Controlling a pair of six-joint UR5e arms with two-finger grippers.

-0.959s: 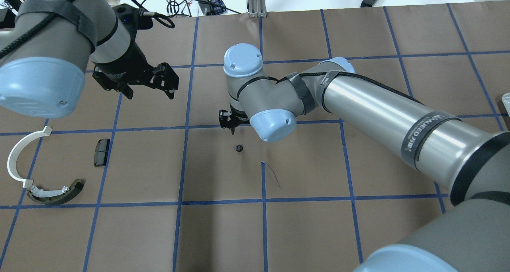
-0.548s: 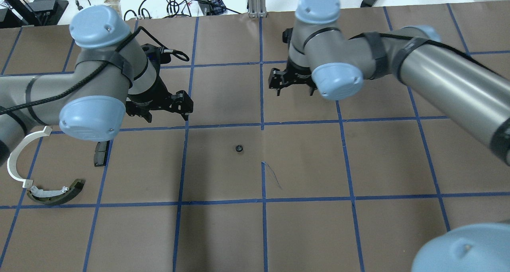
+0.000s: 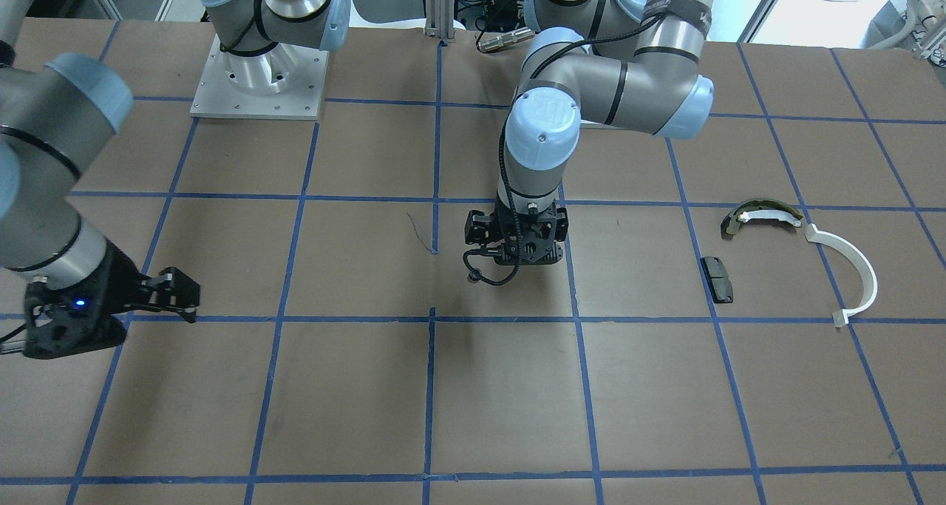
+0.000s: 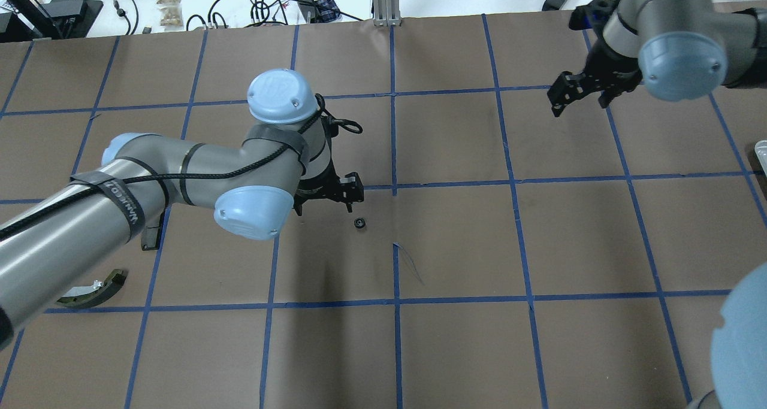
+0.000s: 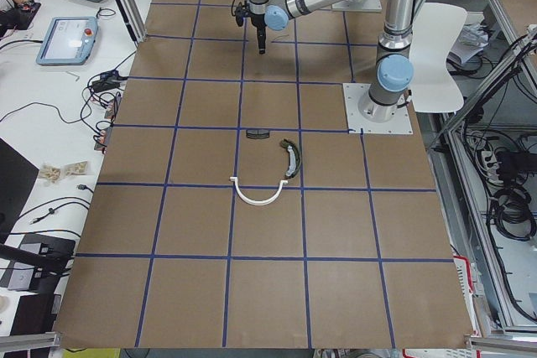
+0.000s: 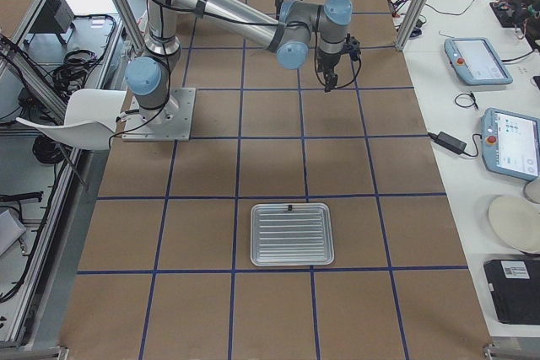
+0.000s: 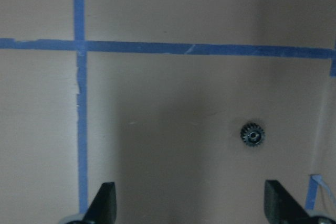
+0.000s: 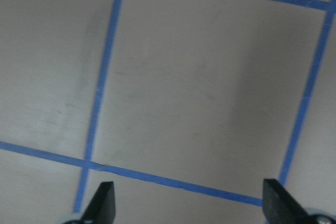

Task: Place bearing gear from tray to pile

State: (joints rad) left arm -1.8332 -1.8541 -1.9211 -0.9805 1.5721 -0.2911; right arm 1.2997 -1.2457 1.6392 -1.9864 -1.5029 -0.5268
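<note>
The gear (image 4: 359, 223) lies flat on the brown table (image 4: 455, 349), near the middle. It is small, black and round, with little teeth. No gripper holds it.

The left gripper (image 4: 326, 206) hangs low over the table, just beside the gear. It points down. Its two fingers (image 7: 106, 202) stand wide apart with nothing between them. In the left wrist view the gear (image 7: 252, 134) sits out in front of the fingers, closer to the finger on that view's right side. It does not touch either one.

The right gripper (image 4: 579, 101) is far off, over a bare part of the table near the far edge. Its fingers (image 8: 105, 202) are wide apart too, and only table and blue tape show between them.

The pile sits on the robot's left side, well apart from the gear. It has a black pad (image 3: 717, 279), a green and white shoe (image 3: 761, 215) and a thin white arc (image 3: 850, 268). The shoe and the arc lie close together, and the pad is near them.

The tray (image 6: 291, 233) is silver and lies at the robot's right end of the table, well apart from both grippers.
</note>
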